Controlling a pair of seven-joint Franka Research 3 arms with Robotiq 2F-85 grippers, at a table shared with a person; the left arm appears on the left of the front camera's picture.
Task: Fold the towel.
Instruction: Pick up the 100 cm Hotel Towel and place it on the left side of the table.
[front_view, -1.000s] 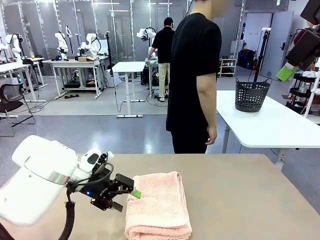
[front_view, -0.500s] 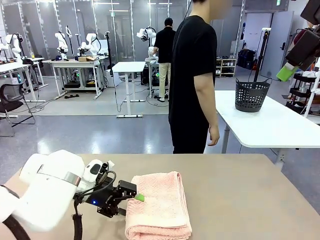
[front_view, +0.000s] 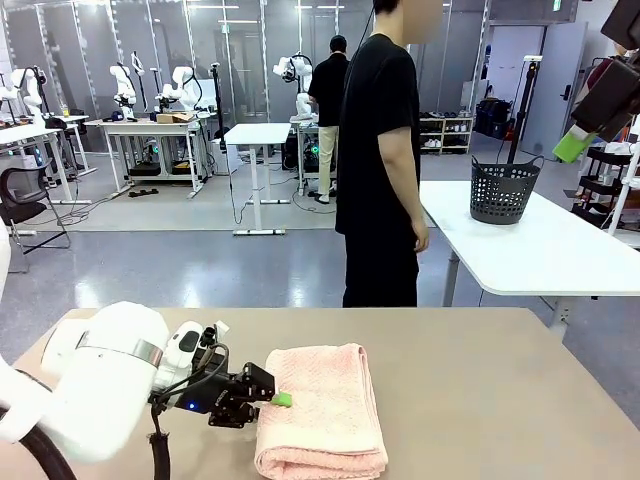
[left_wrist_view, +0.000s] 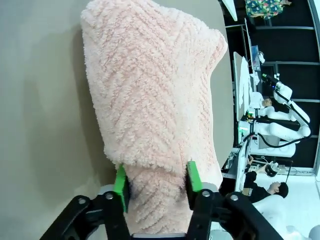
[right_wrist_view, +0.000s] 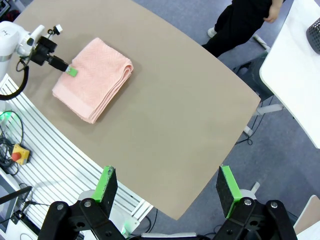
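So your left end effector (left_wrist_view: 155, 182) is pinching the towel (front_view: 320, 410) edge at lower left to lift a fold, right end effector (right_wrist_view: 167, 190) spread wide.

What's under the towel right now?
The towel lies folded on the tan table, its own layers stacked at the edge. The left gripper has its jaws around the near edge. Anything beneath the layers is covered.

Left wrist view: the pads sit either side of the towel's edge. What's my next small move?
Probably finish closing the left end effector before lifting: the towel edge sits between its green pads, a layer bunched over them, but a firm pinch isn't evident.
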